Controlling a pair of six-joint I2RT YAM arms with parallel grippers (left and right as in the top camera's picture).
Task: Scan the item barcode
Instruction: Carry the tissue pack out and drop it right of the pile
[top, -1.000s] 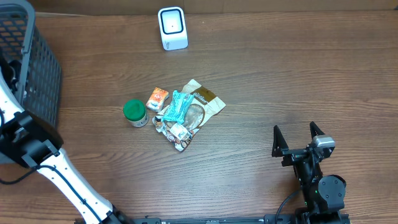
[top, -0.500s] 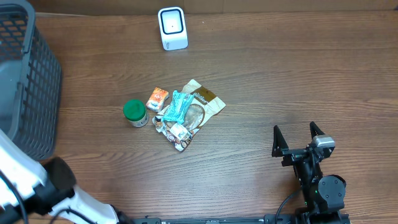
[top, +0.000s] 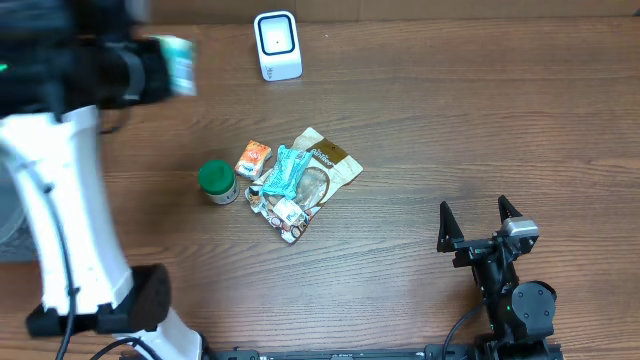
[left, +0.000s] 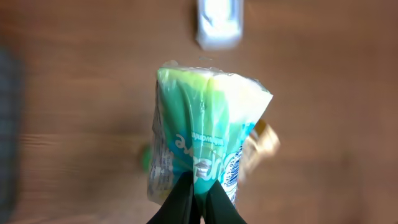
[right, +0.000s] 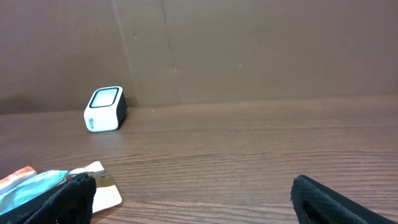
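green packet gripped up in the air, short of the scanner

green and white plastic is filling the left wrist view: a soft packet (left: 208, 130) is standing up out of the left claw (left: 194, 198), whose two dark fingers are pressing together on the packet's lower edge. the packet is being held above the wooden table (top: 450, 120), not touching it. from overhead the same packet (top: 178, 65) is showing as a blurred green smear at the tip of the left claw (top: 140, 72), near the top left of the table. the white scanner (top: 277, 45) is sitting upright at the back edge, to the right of the packet and apart from it. in the wrist view the scanner (left: 217, 22) is lying beyond the packet's top end. the print on the packet is too smeared to read, so a barcode may be facing either way.

the right claw (top: 473, 210) is resting low at the front right of the table, its fingers standing wide apart and gripping nothing. its own camera is looking across bare wood towards the scanner (right: 104, 109).

in the middle of the table a small heap is lying: a green-lidded jar (top: 217, 181), an orange sachet (top: 253, 158), a teal wrapper (top: 282, 172) and a brown pouch (top: 325, 160) underneath it. the jar is standing just left of the rest.
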